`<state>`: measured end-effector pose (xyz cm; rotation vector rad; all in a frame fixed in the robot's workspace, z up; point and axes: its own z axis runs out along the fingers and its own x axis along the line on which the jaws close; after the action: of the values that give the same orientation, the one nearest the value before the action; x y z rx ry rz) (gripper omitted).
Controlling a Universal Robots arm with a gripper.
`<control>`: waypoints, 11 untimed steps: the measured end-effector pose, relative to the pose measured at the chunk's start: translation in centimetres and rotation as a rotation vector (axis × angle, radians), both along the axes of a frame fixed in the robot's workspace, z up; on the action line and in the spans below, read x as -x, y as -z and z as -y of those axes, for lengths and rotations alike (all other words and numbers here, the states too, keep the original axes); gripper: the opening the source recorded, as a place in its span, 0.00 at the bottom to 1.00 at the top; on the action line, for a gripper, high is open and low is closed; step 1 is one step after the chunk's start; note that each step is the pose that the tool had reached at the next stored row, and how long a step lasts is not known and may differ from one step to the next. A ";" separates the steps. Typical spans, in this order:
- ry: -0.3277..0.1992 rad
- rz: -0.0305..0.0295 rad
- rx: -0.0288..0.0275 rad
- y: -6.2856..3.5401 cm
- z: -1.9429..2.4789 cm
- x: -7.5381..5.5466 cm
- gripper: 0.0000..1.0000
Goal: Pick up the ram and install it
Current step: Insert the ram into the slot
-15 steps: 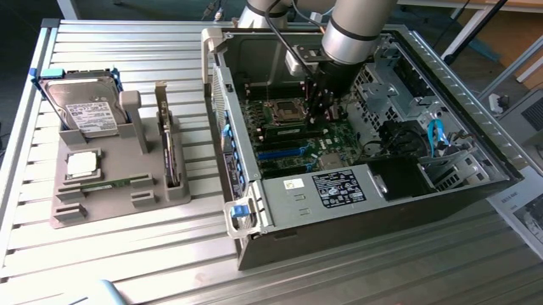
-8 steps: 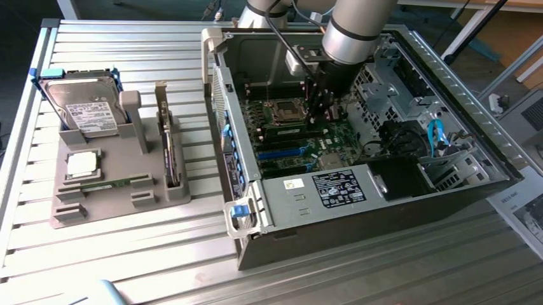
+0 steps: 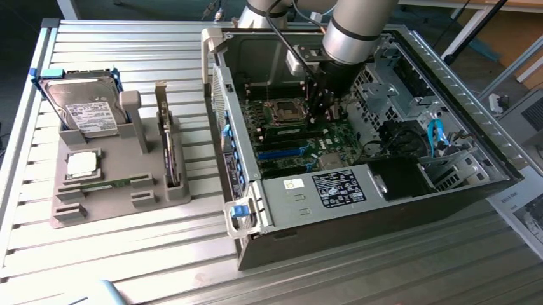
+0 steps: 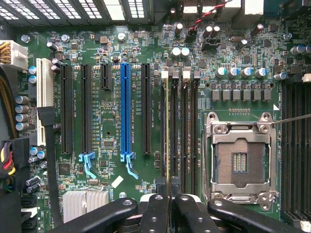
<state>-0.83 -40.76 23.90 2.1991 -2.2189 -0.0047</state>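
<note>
the gripper (image 3: 320, 113) is down inside the case (image 3: 475, 95), over the board (image 3: 335, 143), near the cpu socket (image 3: 287, 112). well apart from it, on the exterior view's left, the tray (image 3: 93, 213) holds the hard drive (image 3: 81, 108) and a square silver chip (image 3: 82, 164).

in the wrist view the gripper (image 4: 168, 194) has its jaws drawn almost together, with only a sliver of gap between the fingers (image 4: 154, 211). a thin pale-edged strip runs straight out of that gap, and this reads as the ram (image 4: 167, 126) seen edge-on and clamped between the jaws.

the relation that matters is stick to slot. the ram's long axis lies parallel to the ram slots (image 4: 189, 126), with no visible skew. it runs away from the fingertips, along the length of the bank. it lines up with the outermost slot, on the side toward the black expansion slot (image 4: 146, 107) and farthest from the socket (image 4: 240, 162). whether its edge is exactly over that slot's groove or a touch to one side cannot be told. nor can it be told whether the ram hangs above the slot or already touches it, since the view looks straight down its edge.
</note>
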 end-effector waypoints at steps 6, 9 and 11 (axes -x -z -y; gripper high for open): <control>0.000 0.0000 0.0000 0.17 0.00 0.0 0.12; 0.000 0.0000 0.0000 0.39 0.00 0.0 0.12; 0.000 0.0000 0.0000 0.56 0.00 0.0 0.12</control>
<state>-0.83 -40.76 23.34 2.1991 -2.2189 -0.0047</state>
